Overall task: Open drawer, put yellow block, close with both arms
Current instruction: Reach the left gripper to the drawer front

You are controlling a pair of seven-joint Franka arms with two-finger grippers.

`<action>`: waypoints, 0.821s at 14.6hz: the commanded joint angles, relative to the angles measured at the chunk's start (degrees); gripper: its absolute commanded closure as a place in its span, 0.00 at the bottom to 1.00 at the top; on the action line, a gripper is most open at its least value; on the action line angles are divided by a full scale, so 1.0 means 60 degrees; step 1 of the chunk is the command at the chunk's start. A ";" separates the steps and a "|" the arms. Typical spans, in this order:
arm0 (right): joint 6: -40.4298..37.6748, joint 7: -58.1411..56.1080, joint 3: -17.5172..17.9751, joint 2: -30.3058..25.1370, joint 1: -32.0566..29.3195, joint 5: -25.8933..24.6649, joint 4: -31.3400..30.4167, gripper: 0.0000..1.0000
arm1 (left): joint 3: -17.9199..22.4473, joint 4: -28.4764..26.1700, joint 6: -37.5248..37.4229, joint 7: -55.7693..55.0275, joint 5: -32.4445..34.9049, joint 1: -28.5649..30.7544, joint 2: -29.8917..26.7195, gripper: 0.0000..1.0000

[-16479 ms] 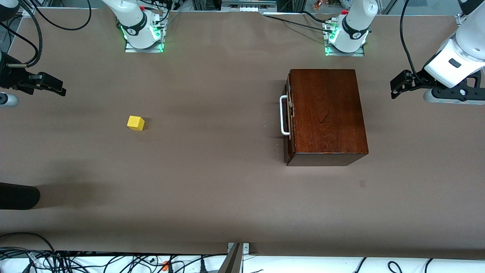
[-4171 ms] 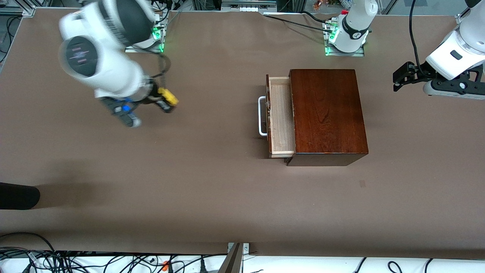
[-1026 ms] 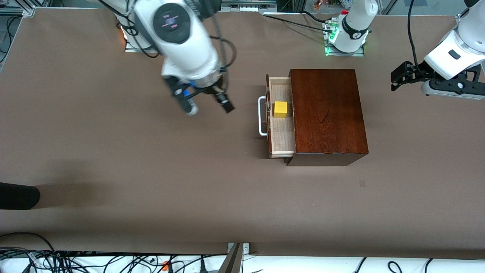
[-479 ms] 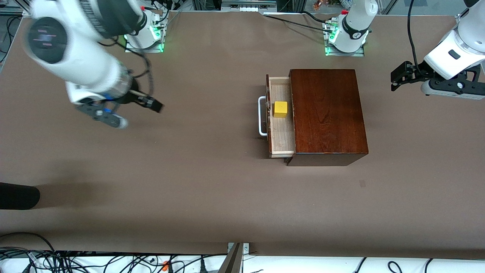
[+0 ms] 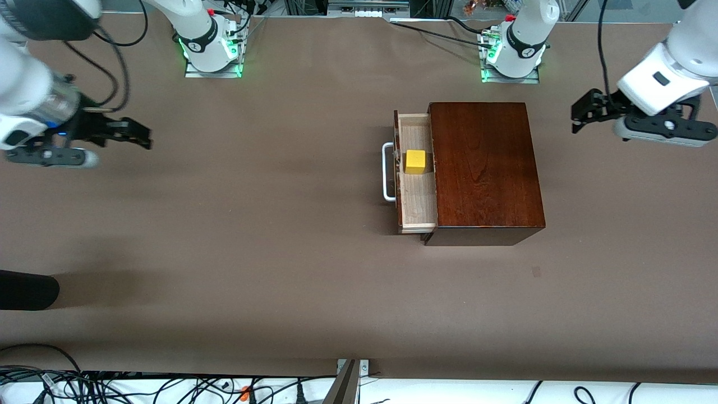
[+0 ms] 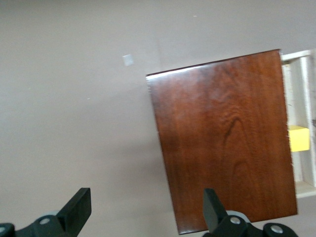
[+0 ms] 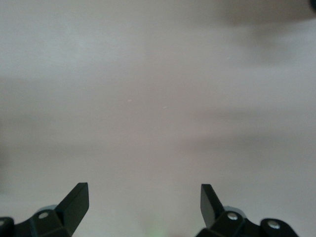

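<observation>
With the drawer [image 5: 416,171] pulled out, the yellow block [image 5: 415,161] sits inside; only the closing is left.
From where I stand, the surface [image 5: 280,269] stretches bare toward me, then comes the wooden box [image 5: 483,168] near the left arm's base. The right gripper [image 5: 126,132] hangs wide and empty over the edge at its own end, and the left gripper [image 5: 583,112] hovers wide and empty over its edge, just past the box.
</observation>
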 commanded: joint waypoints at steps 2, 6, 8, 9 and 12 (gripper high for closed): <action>0.0135 -0.0883 0.1465 -0.0538 -0.1957 -0.0406 -0.0327 0.00 | -0.0394 0.0313 -0.0223 0.0149 -0.0402 -0.0084 0.0224 0.00; 0.0237 -0.0885 0.1716 -0.0699 -0.2824 -0.0421 -0.0372 0.00 | -0.0394 0.0327 -0.0193 0.0222 -0.0723 -0.0975 0.0400 0.00; 0.0193 -0.0885 0.1950 -0.0685 -0.3060 -0.0436 -0.0342 0.00 | -0.0394 0.0356 -0.0164 0.0222 -0.0870 -0.1868 0.0780 0.00; 0.0208 -0.0856 0.1980 -0.0685 -0.3060 -0.0537 -0.0328 0.00 | -0.0394 0.0603 -0.0150 0.0236 -0.0856 -0.2409 0.1101 0.00; 0.0164 -0.0709 0.2024 -0.0656 -0.3002 -0.0524 -0.0313 0.00 | -0.0394 0.1788 -0.0135 0.0236 -0.0841 -0.3699 0.2548 0.00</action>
